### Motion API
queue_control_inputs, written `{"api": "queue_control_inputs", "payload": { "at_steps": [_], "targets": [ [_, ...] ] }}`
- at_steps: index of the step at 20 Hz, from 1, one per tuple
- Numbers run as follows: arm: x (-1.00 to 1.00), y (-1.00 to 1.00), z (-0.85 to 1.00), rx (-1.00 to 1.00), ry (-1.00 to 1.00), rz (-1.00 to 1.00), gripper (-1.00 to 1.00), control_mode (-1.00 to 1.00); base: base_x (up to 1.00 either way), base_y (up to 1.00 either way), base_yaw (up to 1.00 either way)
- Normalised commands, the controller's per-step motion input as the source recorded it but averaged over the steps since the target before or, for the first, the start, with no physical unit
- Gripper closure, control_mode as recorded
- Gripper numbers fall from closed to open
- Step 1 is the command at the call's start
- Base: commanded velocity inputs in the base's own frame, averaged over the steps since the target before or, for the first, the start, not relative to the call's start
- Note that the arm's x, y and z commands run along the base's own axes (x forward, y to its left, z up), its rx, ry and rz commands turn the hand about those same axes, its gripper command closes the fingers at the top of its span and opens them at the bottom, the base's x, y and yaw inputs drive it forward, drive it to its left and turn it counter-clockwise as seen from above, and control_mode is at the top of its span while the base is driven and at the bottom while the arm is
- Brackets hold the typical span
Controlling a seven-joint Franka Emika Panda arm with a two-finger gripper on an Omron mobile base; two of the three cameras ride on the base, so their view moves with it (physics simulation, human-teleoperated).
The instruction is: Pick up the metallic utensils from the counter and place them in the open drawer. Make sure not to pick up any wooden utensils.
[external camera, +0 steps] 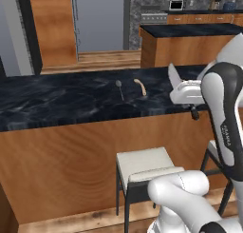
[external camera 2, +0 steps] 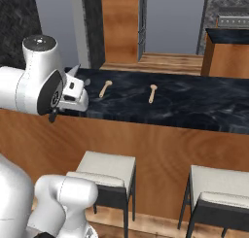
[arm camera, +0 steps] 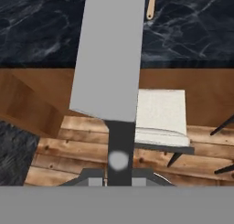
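Hand view: the black marble desk runs across the top, its brown wood panel below, and a pale-cushioned stool stands on the plank floor. The pincer is clamped on the knife by its dark handle, the broad grey blade pointing away from the camera (blocking much of the scene). On the desk, in the left base view, the slim metal spoon lies just beside the tan wooden utensil.
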Motion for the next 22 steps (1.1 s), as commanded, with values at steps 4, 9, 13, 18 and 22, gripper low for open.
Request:
{"api": "queue_control_inputs", "payload": {
  "at_steps": [4,9,13,18,22],
  "targets": [
    [0.0,-0.46,0.0,-0.1,0.0,0.06,1.0,-1.0,0.0,0.0,0.0],
    [-0.15,-0.28,-0.01,-0.19,0.04,0.08,1.0,-1.0,0.0,0.0,0.0],
    [-0.3,-0.27,0.0,-0.05,0.02,0.03,1.0,-1.0,0.0,0.0,0.0],
    [0.0,0.0,0.0,0.0,0.0,0.0,1.0,-1.0,0.0,0.0,0.0],
    [0.0,0.0,0.0,0.0,0.0,0.0,1.0,-1.0,0.0,0.0,0.0]
  ]
}}
